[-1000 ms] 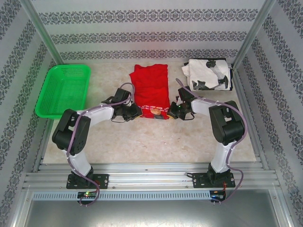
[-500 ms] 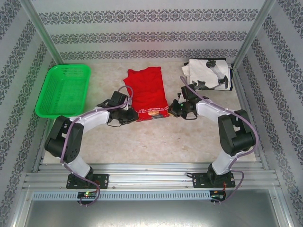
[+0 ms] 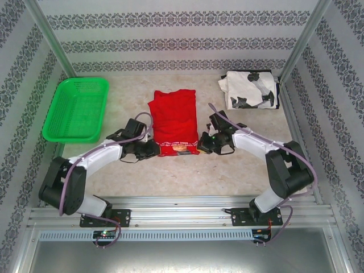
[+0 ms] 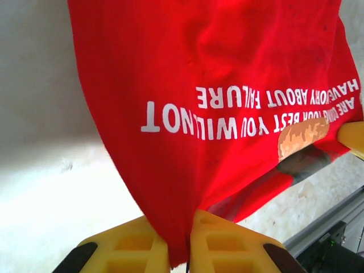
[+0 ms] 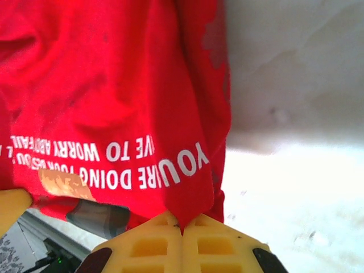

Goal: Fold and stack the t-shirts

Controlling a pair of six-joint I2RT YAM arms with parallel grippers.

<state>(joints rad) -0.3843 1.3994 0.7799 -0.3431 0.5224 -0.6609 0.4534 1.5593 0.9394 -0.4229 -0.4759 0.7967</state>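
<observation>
2 corners pinched: left gripper [image 4: 181, 236] and right gripper [image 5: 182, 224] each clamp the red t-shirt [image 3: 173, 116] hem. Cloth's limp, light; you grip corners, pull evenly.

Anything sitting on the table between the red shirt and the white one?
Nothing loose: bare table separates the red shirt from the white shirt. The left gripper and right gripper pinch its near corners; the right arm borders that gap.
</observation>
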